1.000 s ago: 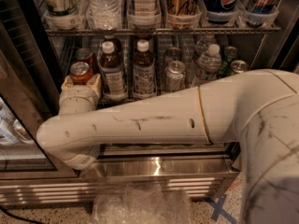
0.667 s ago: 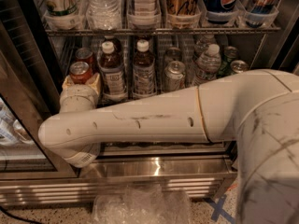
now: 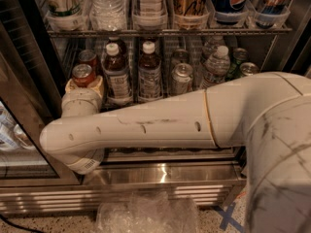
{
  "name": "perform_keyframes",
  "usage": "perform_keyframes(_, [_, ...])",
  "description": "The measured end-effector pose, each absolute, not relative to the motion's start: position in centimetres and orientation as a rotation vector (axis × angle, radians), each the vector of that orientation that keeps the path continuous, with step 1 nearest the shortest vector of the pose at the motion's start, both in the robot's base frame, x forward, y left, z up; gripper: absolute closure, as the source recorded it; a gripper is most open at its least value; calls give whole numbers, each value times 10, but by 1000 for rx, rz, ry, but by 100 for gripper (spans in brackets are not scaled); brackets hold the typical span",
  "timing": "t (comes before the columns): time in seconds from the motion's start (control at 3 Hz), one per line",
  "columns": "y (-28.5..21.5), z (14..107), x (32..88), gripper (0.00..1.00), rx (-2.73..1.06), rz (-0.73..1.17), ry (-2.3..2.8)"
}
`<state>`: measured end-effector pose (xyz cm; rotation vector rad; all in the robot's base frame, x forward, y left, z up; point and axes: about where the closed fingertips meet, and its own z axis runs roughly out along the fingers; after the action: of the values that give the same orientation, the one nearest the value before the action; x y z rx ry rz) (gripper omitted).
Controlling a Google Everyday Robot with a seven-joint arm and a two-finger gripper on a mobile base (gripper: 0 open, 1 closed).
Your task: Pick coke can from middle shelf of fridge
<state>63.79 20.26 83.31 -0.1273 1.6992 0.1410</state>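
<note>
Single close view from above and behind the cream two-finger gripper point(image 3: 83, 85), facing the chrome wire-grid middle shelf point(image 3: 165, 100) just beyond it.

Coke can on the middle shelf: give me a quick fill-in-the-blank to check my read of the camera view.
1. The pincer sits at the coke can, at the ___ end of the middle shelf in the camera view.
2. The two brown bottles beside the coke can have ___ caps.
3. The can just past those bottles is ___ in colour.
Missing words: left, white, silver.
</note>
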Motion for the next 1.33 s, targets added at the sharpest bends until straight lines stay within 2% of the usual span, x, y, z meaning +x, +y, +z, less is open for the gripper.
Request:
perform_keyframes(0.67, [197, 867, 637, 100, -137, 140, 1611])
perform_keyframes(1.33, [209, 937, 599, 100, -189, 222, 1445])
